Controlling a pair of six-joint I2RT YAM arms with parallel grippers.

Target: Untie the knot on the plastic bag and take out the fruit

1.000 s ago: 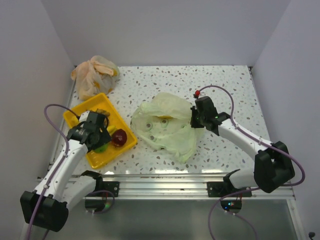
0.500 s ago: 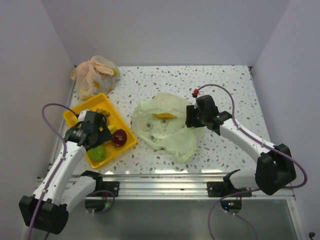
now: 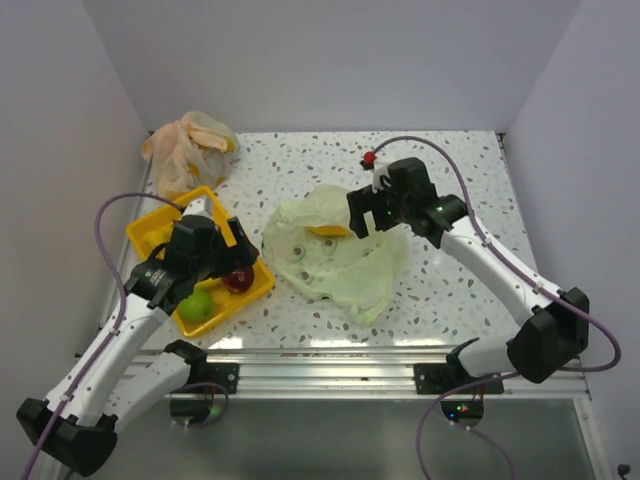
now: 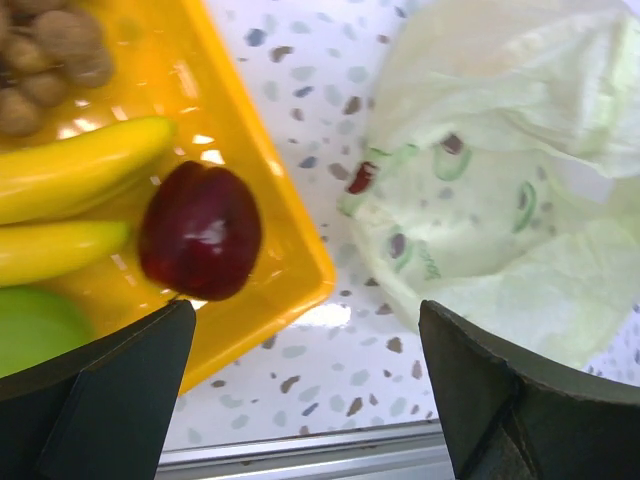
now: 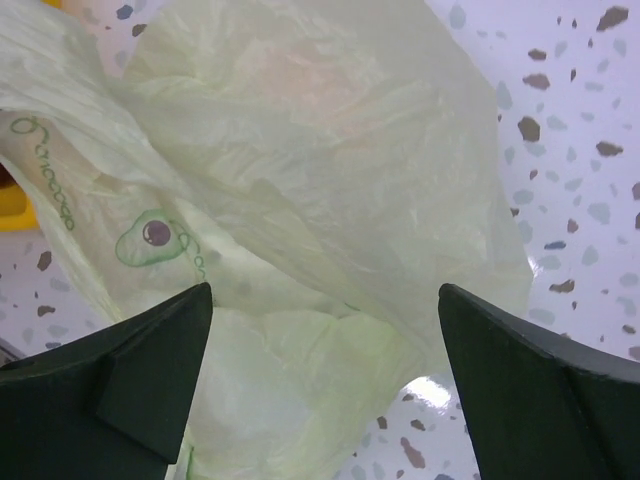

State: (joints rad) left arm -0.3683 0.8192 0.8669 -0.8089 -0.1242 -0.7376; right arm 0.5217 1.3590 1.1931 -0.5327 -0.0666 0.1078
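Left gripper (image 4: 305, 340) released and empty, over the near-right corner of the yellow tray (image 3: 150, 228), by the dark red apple (image 4: 200, 232). Banana (image 4: 80, 170), brown fruits (image 4: 50, 50) and green fruit (image 3: 197, 304) are in there too. Right gripper (image 5: 322, 330) is spread wide, empty, above the far-right part of the plastic bag (image 3: 335, 265). Bag lies slack just right of the tray. Orange-yellow fruit (image 3: 326, 231) shows at its far opening, and we reckon that's the last pick.
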